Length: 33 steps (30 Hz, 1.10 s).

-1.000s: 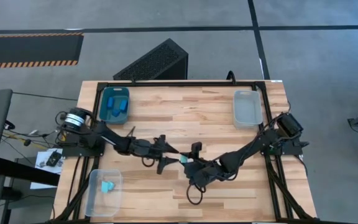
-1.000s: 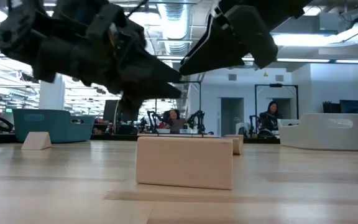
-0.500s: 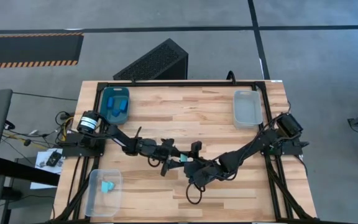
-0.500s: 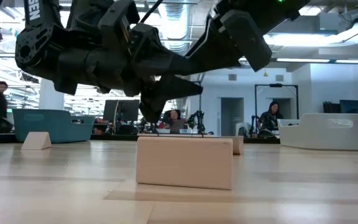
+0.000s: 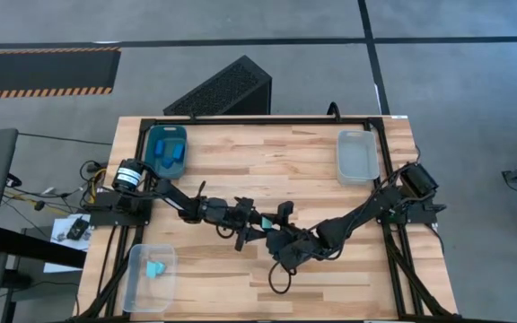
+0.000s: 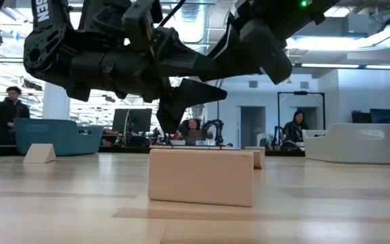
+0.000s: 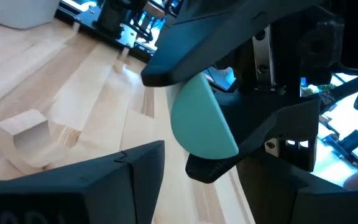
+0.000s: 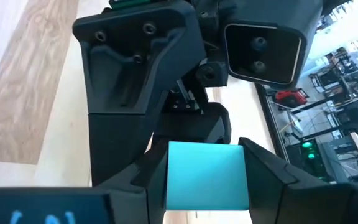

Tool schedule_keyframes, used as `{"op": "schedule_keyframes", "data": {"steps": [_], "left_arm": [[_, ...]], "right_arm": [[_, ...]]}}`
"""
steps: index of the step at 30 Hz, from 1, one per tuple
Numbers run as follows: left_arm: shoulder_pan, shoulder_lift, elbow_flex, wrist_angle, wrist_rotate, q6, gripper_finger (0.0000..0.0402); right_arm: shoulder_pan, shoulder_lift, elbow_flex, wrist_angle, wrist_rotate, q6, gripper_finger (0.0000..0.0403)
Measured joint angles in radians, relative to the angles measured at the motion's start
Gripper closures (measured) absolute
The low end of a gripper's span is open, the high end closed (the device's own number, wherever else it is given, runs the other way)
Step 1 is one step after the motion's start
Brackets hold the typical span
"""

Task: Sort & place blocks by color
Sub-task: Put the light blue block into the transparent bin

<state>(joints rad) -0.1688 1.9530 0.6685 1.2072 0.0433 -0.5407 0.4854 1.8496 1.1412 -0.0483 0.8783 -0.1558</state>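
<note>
Midway through the sort, both arms meet over the middle of the frame in the high view. The right gripper [image 5: 275,226] is clenched on a light cyan block [image 8: 207,177], which sits squarely between its two dark fingers and off the table. The left gripper [image 5: 249,226], reaching in from the left of the frame, has its fingers spread and released, holding nothing. Its tips are level with the block and just beside it. From its wrist camera the block shows as a pale rounded shape in the other arm's grip, so this looks like a hand-over about to be made, though no contact by the left fingers can be confirmed.

Some of the work appears done. The teal bin [image 5: 153,135] at the upper left of the table holds dark blue blocks [image 5: 170,154]. The clear bin [image 5: 136,289] at the lower left holds one cyan piece [image 5: 157,268]. A second clear bin [image 5: 357,170] stands at the upper right.

What remains, judging by the table, is the wood. A tan rectangular block [image 6: 200,176] lies at the centre of the low view, with a smaller tan piece [image 6: 257,157] behind it to the right and a tan wedge [image 6: 39,153] at the far left. A tan arch-shaped block [image 7: 23,134] lies on the boards at the left of the left wrist view. The held cyan block is likely bound for the lower-left bin.
</note>
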Motion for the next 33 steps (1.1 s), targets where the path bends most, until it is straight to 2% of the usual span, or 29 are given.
{"op": "schedule_keyframes", "data": {"steps": [10, 23, 26, 33], "left_arm": [[0.004, -0.007, 0.008, -0.106, 0.008, 0.029, 0.0216], [0.003, -0.013, 0.005, -0.01, 0.046, 0.026, 0.0216], [0.003, -0.012, 0.005, 0.021, 0.025, 0.024, 0.0216], [0.003, -0.012, 0.005, 0.041, -0.098, -0.001, 0.0217]], "right_arm": [[0.034, 0.008, -0.005, -0.066, 0.091, -0.055, 0.0221], [0.032, 0.006, -0.003, -0.064, 0.108, -0.093, 0.0222], [0.032, 0.005, -0.002, -0.051, 0.116, -0.116, 0.0223], [0.038, 0.005, -0.002, -0.003, 0.116, -0.169, 0.0219]]}}
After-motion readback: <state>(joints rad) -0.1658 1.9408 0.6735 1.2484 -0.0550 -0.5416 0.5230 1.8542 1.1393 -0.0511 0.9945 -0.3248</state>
